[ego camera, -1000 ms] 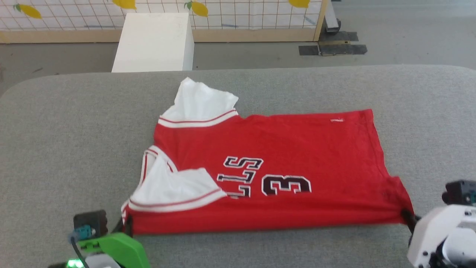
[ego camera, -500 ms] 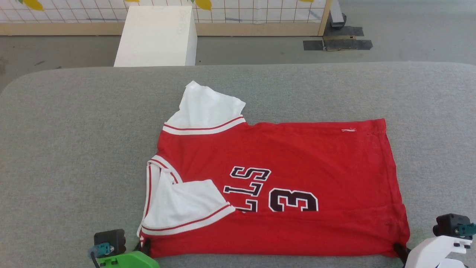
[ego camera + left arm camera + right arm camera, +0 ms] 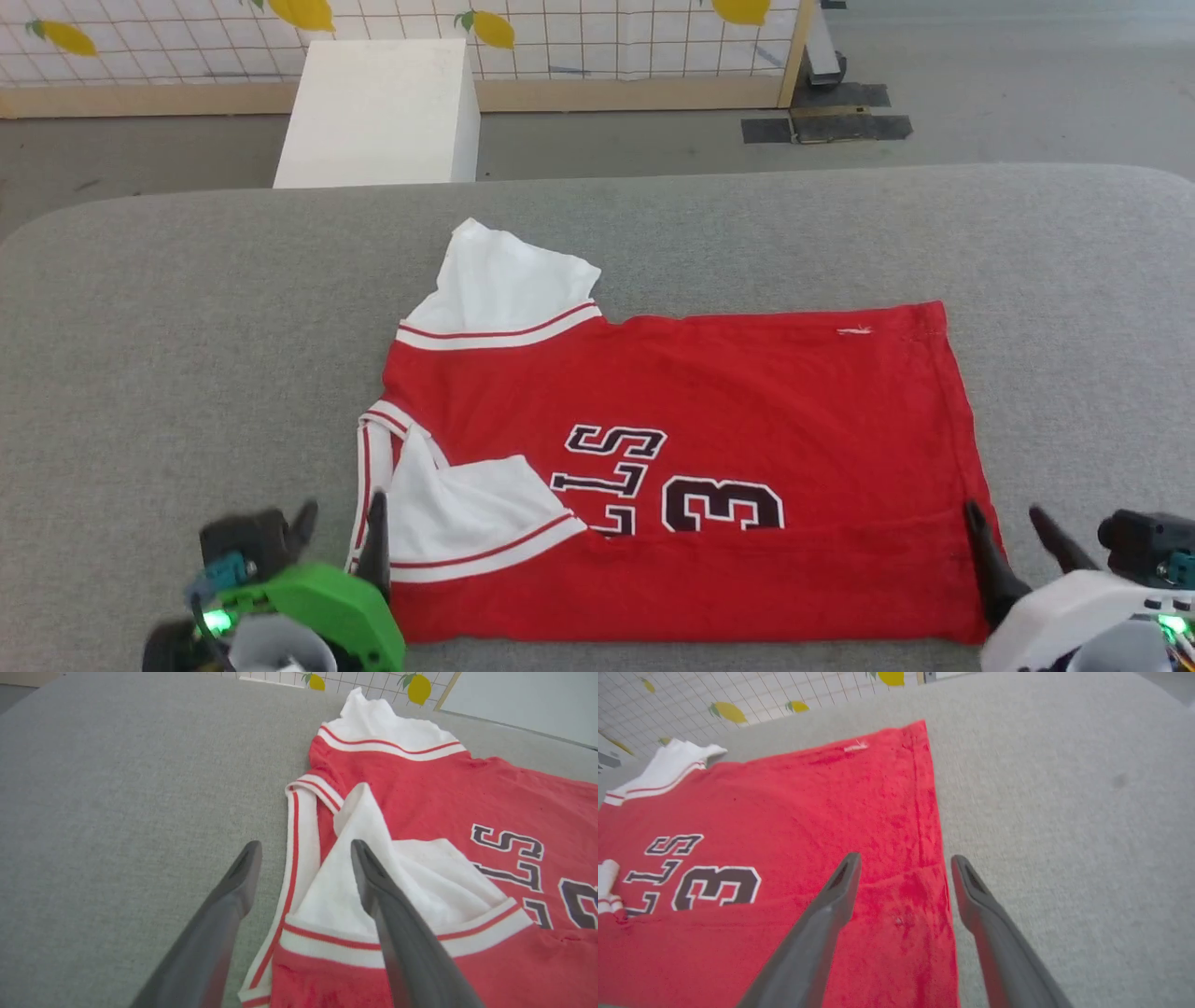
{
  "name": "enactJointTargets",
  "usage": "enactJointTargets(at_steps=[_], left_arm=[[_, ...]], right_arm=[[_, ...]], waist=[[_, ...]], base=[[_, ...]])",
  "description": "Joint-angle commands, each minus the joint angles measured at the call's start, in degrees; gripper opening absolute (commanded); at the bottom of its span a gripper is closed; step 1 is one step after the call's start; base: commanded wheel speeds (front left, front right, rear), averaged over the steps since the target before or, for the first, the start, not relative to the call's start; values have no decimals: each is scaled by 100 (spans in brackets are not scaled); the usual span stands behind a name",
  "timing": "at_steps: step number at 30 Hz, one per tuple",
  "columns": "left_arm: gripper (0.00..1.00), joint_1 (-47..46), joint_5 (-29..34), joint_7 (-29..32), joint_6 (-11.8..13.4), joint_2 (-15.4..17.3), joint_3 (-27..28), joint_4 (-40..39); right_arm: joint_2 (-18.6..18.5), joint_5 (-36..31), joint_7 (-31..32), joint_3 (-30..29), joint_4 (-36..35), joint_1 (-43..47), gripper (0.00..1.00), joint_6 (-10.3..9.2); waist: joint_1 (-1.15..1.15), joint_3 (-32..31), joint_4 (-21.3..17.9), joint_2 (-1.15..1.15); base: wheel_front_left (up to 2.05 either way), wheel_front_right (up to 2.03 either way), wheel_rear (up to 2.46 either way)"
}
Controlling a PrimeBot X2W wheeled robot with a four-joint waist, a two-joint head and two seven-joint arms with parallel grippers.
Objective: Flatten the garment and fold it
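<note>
I'm keeping both claws spread, gripping nothing. The left claw [image 3: 343, 523] [image 3: 303, 858] is straddling the garment's collar-side edge. Its outer finger is hanging over bare grey table [image 3: 187, 327], and its inner finger is over the folded white sleeve panel.

The garment [image 3: 709, 392] [image 3: 420, 788] [image 3: 784, 812] is lying flat on the table, stretching between the two claws and ahead of both. A second white panel is sticking out well ahead of the left claw. The dark lettering and number are sitting to that claw's right.

The right claw [image 3: 1004, 527] [image 3: 906, 863] is straddling the opposite red hem edge, one finger over red cloth, the other over table. I'm not able to tell if the fingers are touching the fabric. A white box [image 3: 383, 112] is standing on the floor far ahead of the left claw, past the table.
</note>
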Motion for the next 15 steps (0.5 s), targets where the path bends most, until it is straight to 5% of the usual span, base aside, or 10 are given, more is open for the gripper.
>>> enactJointTargets(at_steps=[1,8,15], left_arm=[[100,-232,145,-82,-66,85,21,0],[100,-1632,636,-258,-575,168,-44,326],[100,-3398,742,176,-1405,218,-115,1318]], right_arm=[[1,-129,-290,129,-93,-123,100,-9],[-31,-586,-1576,423,-242,-481,100,-9],[-73,-731,-1958,732,-249,-1030,100,-9]], waist=[[0,50,-49,0],[0,508,-171,0],[0,1217,-459,0]], base=[[0,0,0],[0,0,0],[0,0,0]])
